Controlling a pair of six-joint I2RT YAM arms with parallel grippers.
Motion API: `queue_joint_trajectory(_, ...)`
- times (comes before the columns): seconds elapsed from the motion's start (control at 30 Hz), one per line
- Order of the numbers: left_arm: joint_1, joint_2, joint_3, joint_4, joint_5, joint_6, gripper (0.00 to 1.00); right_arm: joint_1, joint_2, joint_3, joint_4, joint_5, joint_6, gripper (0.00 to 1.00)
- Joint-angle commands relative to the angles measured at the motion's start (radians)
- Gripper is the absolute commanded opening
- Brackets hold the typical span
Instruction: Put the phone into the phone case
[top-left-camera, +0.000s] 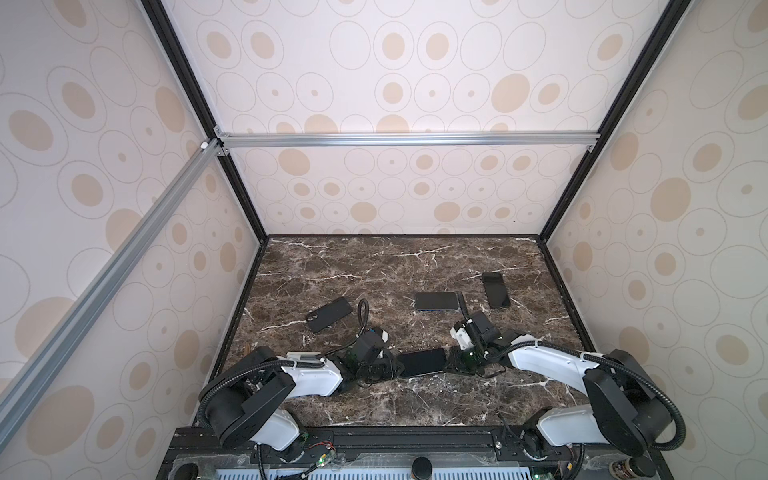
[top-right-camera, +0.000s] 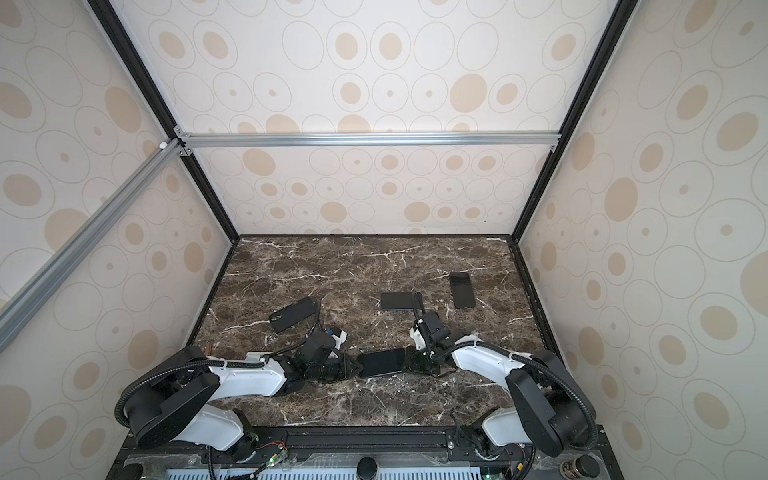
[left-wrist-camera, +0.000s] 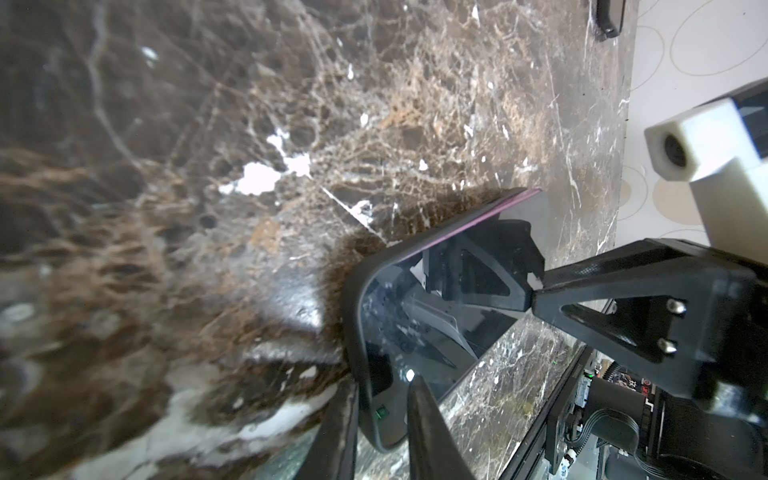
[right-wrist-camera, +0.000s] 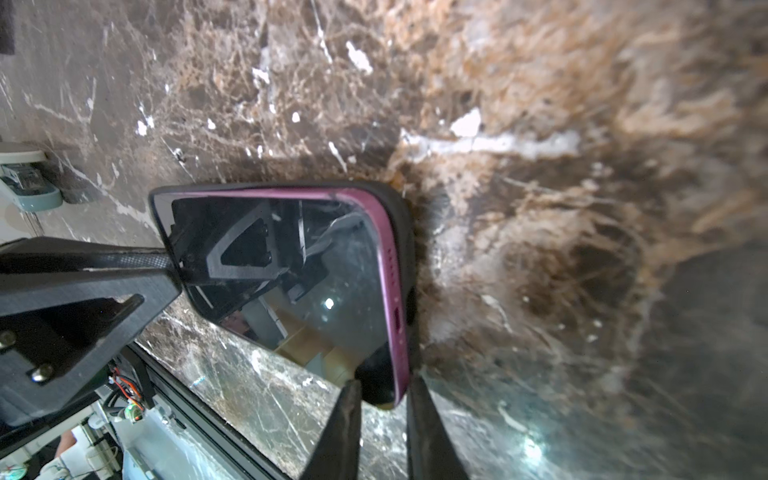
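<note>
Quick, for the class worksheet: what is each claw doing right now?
Left claw: shut on one end of the phone.
Right claw: shut on its other end.

Both top views are bright and evenly lit. Soft light comes off the pale walls (top-left-camera: 395, 83), strongest high behind the phone (top-left-camera: 422, 362). The dark table (top-left-camera: 374, 266) shows only faint shadows beside the phone. The wide lens stretches the walls toward the picture edges. In both wrist views the phone is sharp and rimmed by dark shadow, and the table away from it smears into blur. Its glossy screen (right-wrist-camera: 291, 270) holds mirror reflections and a small glare spot.
</note>
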Motion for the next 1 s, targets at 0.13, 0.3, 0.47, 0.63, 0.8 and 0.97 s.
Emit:
queue_joint_trajectory(0.13, -0.012, 0.093, -0.057, -0.233, -0.003, 0.015, 0.23, 0.021, 0.009, -0.006, 0.038, -0.128, -0.053, 0.14)
queue_joint_trajectory(0.3, -0.013, 0.106, -0.057, -0.230, 0.005, 0.015, 0.24, 0.018, 0.011, -0.023, 0.077, -0.119, -0.029, 0.20)
queue_joint_trajectory(0.47, -0.009, 0.082, -0.065, -0.256, -0.025, 0.013, 0.24, 0.016, -0.049, 0.031, -0.065, 0.017, -0.054, 0.22)
queue_joint_trajectory(0.63, 0.014, 0.072, -0.058, -0.263, -0.028, 0.029, 0.24, -0.022, -0.082, 0.122, -0.192, 0.097, -0.103, 0.27)
queue_joint_trajectory(0.8, 0.032, 0.088, -0.035, -0.255, -0.002, 0.039, 0.23, -0.087, 0.009, 0.172, -0.210, 0.052, -0.167, 0.31)
queue_joint_trajectory(0.97, 0.041, 0.097, -0.008, -0.272, -0.008, 0.058, 0.20, -0.127, 0.118, 0.213, -0.185, -0.018, -0.206, 0.29)
